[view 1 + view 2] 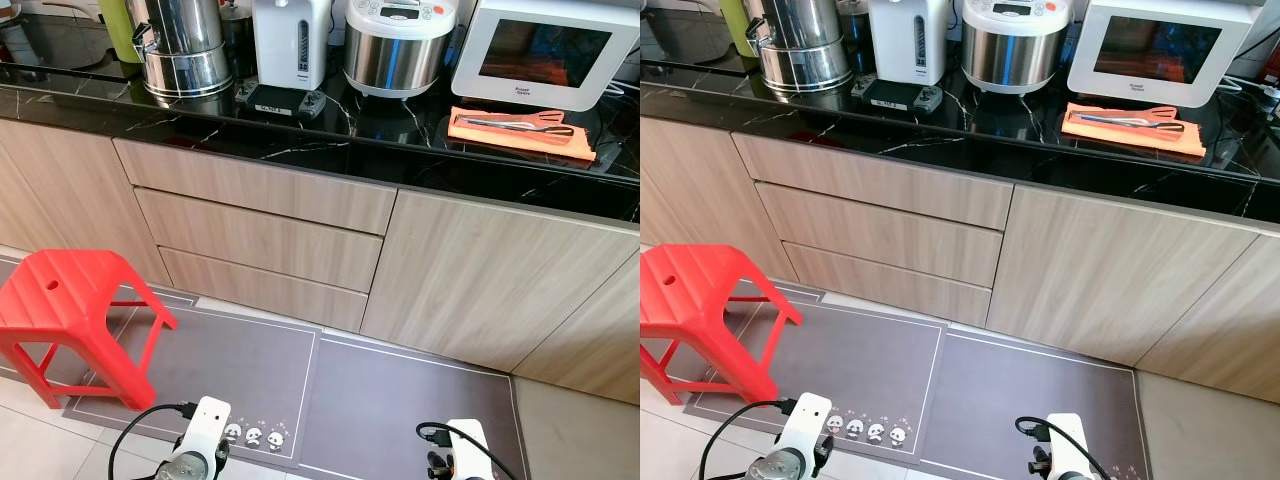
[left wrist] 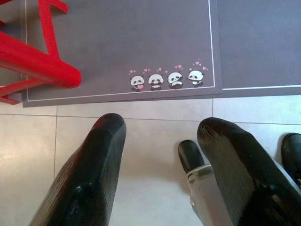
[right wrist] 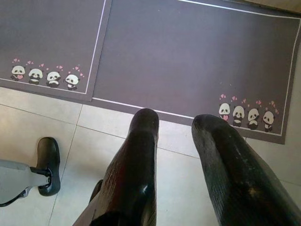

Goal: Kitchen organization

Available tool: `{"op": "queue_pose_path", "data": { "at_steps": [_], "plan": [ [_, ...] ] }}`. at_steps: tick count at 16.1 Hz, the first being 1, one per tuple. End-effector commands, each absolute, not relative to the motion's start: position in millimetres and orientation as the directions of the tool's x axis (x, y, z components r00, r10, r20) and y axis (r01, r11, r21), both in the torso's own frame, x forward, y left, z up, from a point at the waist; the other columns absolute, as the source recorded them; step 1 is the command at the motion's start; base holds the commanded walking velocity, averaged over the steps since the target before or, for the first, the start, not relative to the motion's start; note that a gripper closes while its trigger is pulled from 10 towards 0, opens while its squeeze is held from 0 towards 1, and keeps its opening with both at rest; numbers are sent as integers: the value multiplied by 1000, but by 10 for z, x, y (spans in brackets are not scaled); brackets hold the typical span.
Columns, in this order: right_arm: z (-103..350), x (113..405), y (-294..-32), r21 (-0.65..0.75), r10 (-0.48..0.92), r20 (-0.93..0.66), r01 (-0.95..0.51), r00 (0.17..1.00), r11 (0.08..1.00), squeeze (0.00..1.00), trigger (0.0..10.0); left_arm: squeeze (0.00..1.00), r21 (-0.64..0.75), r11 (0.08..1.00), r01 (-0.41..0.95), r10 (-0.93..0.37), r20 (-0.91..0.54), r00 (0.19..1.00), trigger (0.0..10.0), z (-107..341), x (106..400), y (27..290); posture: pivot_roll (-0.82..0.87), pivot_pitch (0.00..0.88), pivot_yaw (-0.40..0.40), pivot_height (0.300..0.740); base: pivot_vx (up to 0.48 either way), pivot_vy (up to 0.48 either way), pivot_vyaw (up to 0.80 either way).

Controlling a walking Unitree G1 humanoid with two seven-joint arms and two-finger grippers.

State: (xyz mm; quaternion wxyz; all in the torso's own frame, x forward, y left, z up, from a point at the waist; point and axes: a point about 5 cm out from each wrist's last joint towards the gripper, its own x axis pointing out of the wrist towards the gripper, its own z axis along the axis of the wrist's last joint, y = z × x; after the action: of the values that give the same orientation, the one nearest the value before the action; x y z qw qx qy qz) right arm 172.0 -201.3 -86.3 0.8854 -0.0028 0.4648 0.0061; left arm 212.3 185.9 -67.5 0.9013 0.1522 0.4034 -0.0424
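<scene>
approach is judged the step in hand: both jaws, left gripper (image 2: 160, 141) and right gripper (image 3: 176, 136), are held released over floor tiles, with tongs (image 1: 520, 125) far ahead on the tabletop (image 1: 330, 140), to be reached next.

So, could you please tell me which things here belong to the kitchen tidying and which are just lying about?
Likely part of the job:
tongs on the orange cloth
rice cooker
drawers

Just lying about:
red stool
floor mats

Both grippers hang open over the floor.
</scene>
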Motion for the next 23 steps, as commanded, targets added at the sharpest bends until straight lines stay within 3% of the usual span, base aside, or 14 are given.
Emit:
{"op": "queue_pose_path", "data": {
  "at_steps": [1,17,19,23],
  "plan": [
    [-878,1663,-2025,50,-113,-792,249,600,967,0,10000,0,71,992,-103,121,-750,651,10000,-580,2220,2180,43,0,-21,740,0,0,0],
    [-878,1663,-2025,50,-113,-792,249,600,967,0,10000,0,71,992,-103,121,-750,651,10000,-580,2220,2180,43,0,-21,740,0,0,0],
    [-886,1631,-2031,62,-92,-789,229,607,972,0,10000,0,61,983,-174,163,-726,668,10000,-559,2223,2237,87,0,-40,740,0,0,0],
    [-889,1624,-2030,70,-83,-790,224,607,972,0,10000,0,61,981,-183,170,-718,675,10000,-543,2245,2244,92,0,-42,740,0,0,0]
  ]
}}
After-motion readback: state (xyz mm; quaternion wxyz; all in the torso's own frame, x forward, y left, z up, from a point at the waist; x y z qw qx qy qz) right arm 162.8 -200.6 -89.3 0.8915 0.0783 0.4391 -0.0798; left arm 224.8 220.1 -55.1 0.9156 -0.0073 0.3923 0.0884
